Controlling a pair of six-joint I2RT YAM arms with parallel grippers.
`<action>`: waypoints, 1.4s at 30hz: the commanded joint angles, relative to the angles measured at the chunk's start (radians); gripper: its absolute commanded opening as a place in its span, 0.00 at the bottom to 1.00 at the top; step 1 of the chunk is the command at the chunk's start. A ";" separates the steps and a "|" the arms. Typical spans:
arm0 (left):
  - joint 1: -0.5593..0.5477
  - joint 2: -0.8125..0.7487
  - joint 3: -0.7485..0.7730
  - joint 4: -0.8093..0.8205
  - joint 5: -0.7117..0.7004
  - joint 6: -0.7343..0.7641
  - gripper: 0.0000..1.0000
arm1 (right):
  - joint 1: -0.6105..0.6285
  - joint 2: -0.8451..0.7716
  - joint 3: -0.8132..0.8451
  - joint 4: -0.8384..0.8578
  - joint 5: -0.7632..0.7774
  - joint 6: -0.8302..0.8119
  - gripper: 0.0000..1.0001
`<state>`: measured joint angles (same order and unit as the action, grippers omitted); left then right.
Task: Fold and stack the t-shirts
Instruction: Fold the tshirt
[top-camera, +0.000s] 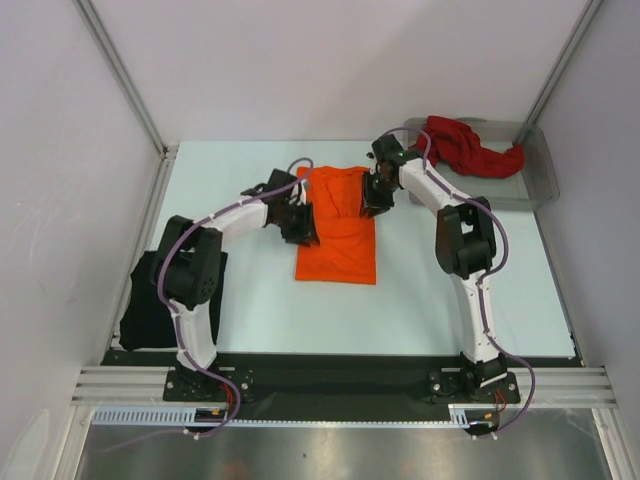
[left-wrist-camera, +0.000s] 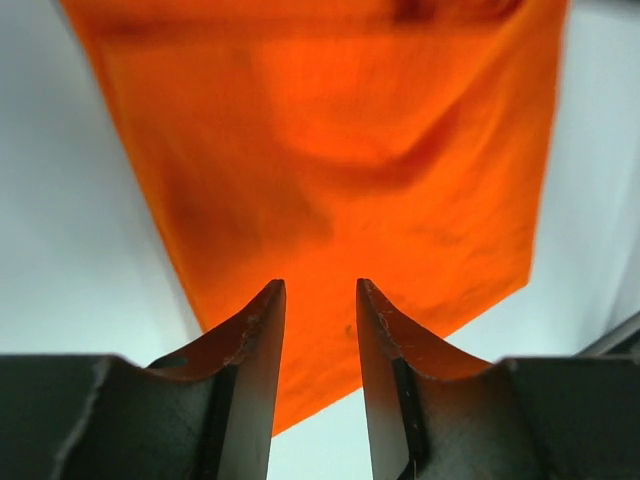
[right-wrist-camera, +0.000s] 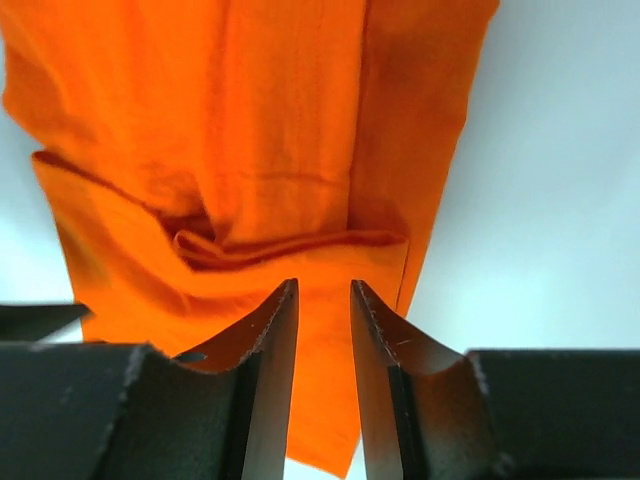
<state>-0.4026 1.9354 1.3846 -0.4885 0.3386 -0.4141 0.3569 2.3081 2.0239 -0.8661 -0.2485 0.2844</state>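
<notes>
Orange t-shirt (top-camera: 337, 235) lies flat on the table (top-camera: 450, 300), mid-table and a bit toward 12 o'clock. It makes a narrow rectangle, long side running 12 to 6. Sides look folded in, and my right wrist view shows a bunched crease across the cloth just ahead of the fingertips.

My left gripper (top-camera: 302, 226) is at the shirt's 9 o'clock edge. Its fingers are parted, orange cloth shows through the gap, and nothing is pinched between them.

My right gripper (top-camera: 375, 196) is at the shirt's 2 o'clock edge, a little above mid-length. Its fingers are also parted, with a narrow gap. Cloth and table show through it, with no cloth caught between. Whether either set of tips touches the fabric, I can't tell.

Dark red t-shirt (top-camera: 465, 148) is at 1 o'clock, crumpled in the clear grey tray (top-camera: 540, 185), with one end draped toward the tray's right wall.

Black t-shirt (top-camera: 145, 310) is at 8 o'clock, lying flat at the table's left edge, partly hidden under my left arm. It is well apart from the orange one.
</notes>
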 joint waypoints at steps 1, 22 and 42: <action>-0.012 -0.052 -0.122 0.079 0.063 -0.029 0.39 | -0.003 0.059 0.018 0.055 0.023 0.030 0.33; -0.002 -0.286 -0.294 0.145 0.270 -0.095 0.38 | 0.100 -0.357 -0.353 0.101 -0.346 0.103 0.44; 0.013 -0.107 -0.470 0.396 0.321 -0.216 0.16 | 0.123 -0.159 -0.654 0.386 -0.678 0.154 0.00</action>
<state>-0.4019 1.8183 0.9138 -0.0990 0.6621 -0.6540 0.4885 2.1433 1.3643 -0.4755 -0.9253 0.4797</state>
